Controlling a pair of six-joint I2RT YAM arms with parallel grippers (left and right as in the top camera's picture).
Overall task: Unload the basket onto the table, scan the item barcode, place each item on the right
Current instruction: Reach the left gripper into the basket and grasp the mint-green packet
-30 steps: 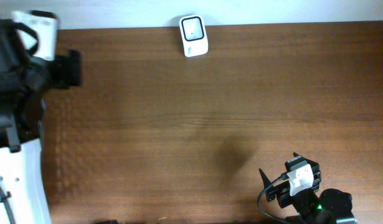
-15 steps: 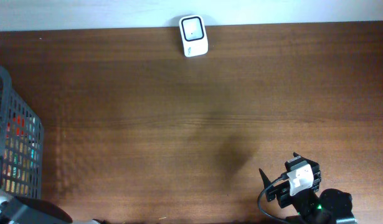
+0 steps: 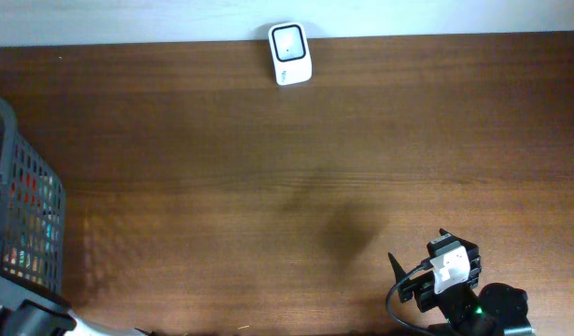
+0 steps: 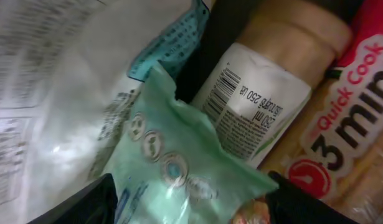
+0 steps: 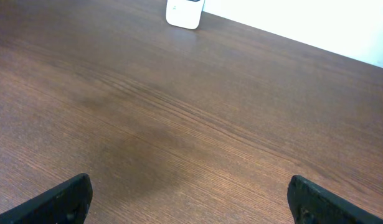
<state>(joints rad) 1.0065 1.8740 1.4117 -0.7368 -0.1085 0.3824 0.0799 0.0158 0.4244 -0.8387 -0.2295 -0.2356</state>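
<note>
My left gripper (image 4: 200,202) is down inside the basket, its jaws wide on either side of a mint-green packet (image 4: 179,165). I cannot see whether the pads press on it. Behind the packet lies a white-labelled bottle (image 4: 256,102) with its barcode (image 4: 221,87) facing the camera. A red "Quick Cook" pack (image 4: 347,130) is on the right and a white printed bag (image 4: 60,81) on the left. The white scanner (image 3: 290,53) stands at the table's far edge, also the scanner (image 5: 185,11) in the right wrist view. My right gripper (image 5: 191,199) is open over bare wood.
The grey wire basket (image 3: 25,224) with several packaged items sits at the table's left edge. My right arm (image 3: 459,285) rests at the front right edge. The brown wooden tabletop (image 3: 296,168) stretches between basket, scanner and right arm.
The left arm has left the upper left of the overhead view and gone down into the basket, which now shows. Its jaws have narrowed a little. The right arm has not moved.
</note>
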